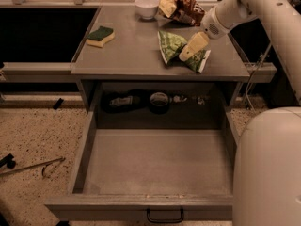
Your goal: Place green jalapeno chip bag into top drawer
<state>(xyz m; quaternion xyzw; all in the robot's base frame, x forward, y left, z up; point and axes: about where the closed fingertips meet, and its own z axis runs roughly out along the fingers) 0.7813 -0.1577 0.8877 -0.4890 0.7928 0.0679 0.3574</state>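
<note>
The flat grey metal worktop (131,51) carries some loose items. Below its front edge, the top drawer (155,164) stands pulled out, shallow, with a plain grey floor. A crumpled brown-and-yellow chip bag (181,8) lies at the back edge, right of centre. The green jalapeno chip bag (169,44), wrinkled foil with a white edge, lies towards the front right corner. The cream end effector (192,47) is over it; whether it grips cannot be told. A rectangular sponge (100,36) lies near the left edge. A round white bowl (146,7) stands at the back edge.

**Everyday Robot arm: visible body parts**

Gripper (189,51): cream-yellow, wedge-shaped, tapering to a blunt tip; it lies over the green jalapeno chip bag (168,43). Directly behind it, wrist housing (215,27): white, rounded, with a round grey dotted disc. Further back, arm link (268,8): smooth white tube. Farthest from the tip, rounded shell (268,168): large, plain white.
</note>
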